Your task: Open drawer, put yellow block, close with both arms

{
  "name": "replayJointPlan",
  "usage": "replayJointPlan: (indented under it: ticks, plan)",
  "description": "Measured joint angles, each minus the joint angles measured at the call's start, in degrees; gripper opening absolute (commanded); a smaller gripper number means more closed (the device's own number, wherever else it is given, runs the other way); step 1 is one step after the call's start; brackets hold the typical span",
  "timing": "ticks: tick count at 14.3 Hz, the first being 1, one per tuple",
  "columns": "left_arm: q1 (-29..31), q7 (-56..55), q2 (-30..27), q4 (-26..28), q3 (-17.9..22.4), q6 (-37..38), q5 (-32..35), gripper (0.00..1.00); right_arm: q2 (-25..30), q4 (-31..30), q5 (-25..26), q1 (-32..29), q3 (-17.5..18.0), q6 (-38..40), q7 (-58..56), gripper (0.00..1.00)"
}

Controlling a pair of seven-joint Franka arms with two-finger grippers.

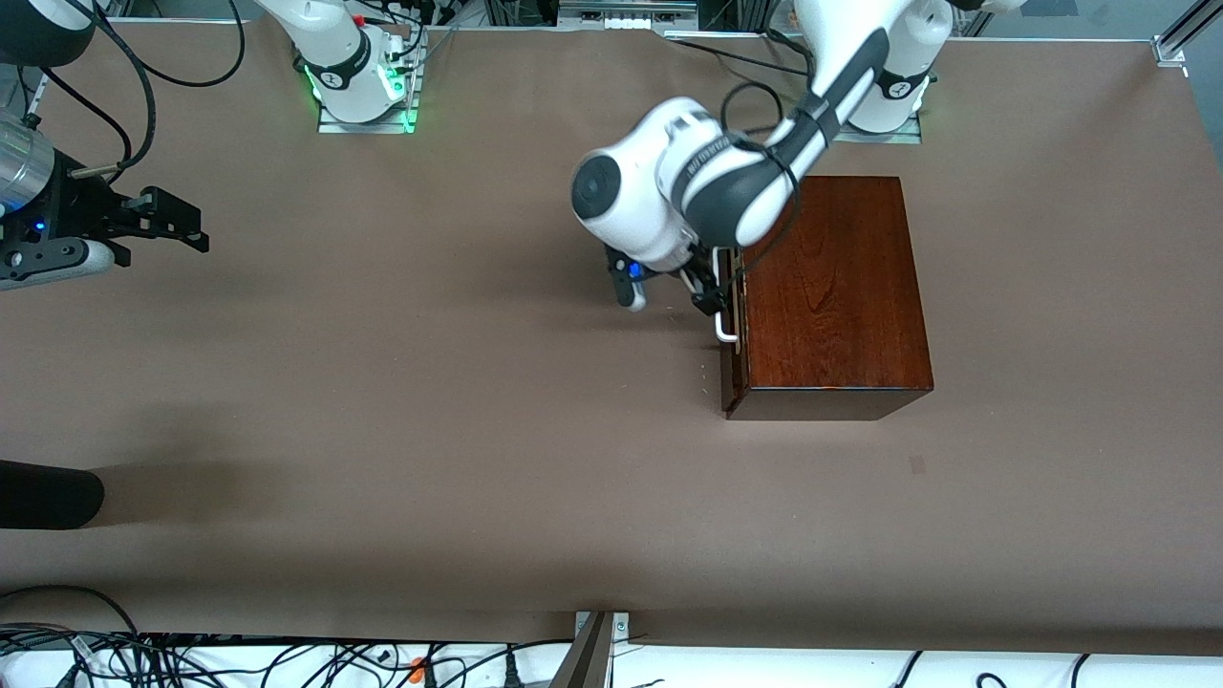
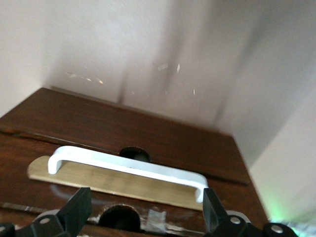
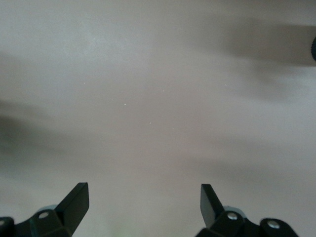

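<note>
Drawer (image 1: 734, 330) sits shut in the wooden box (image 1: 833, 287) toward the left arm's end of the surface (image 1: 430, 401). Left gripper (image 2: 143, 210), arm bent low, is spread near the white handle (image 2: 128, 168). Right gripper (image 3: 144, 205) waits spread over bare surface.

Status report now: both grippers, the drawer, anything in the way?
Left gripper open at drawer handle. Right gripper open, waiting over bare table. Drawer shut. No yellow block in view.

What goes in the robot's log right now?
drawer shut | left tool open at handle | right tool open, waiting
</note>
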State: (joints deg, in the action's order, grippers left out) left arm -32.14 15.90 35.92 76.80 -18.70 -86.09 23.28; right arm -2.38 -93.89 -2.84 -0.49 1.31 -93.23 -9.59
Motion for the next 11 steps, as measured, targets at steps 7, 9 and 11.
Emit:
replayJointPlan:
  ticks: [7, 9, 11]
  plan:
    - [-0.6, -27.3, -8.4, -7.9, 0.8, 1.6, -3.5, 1.00, 0.0, 0.0, 0.0, 0.0, 0.0, 0.1, 0.0, 1.00]
    - [2.0, -29.8, -12.4, -8.1, 1.2, 3.9, -5.5, 1.00, 0.0, 0.0, 0.0, 0.0, 0.0, 0.1, 0.0, 1.00]
    - [7.2, -30.6, -15.6, -8.0, 1.4, 5.0, -9.2, 1.00, 0.0, 0.0, 0.0, 0.0, 0.0, 0.1, 0.0, 1.00]
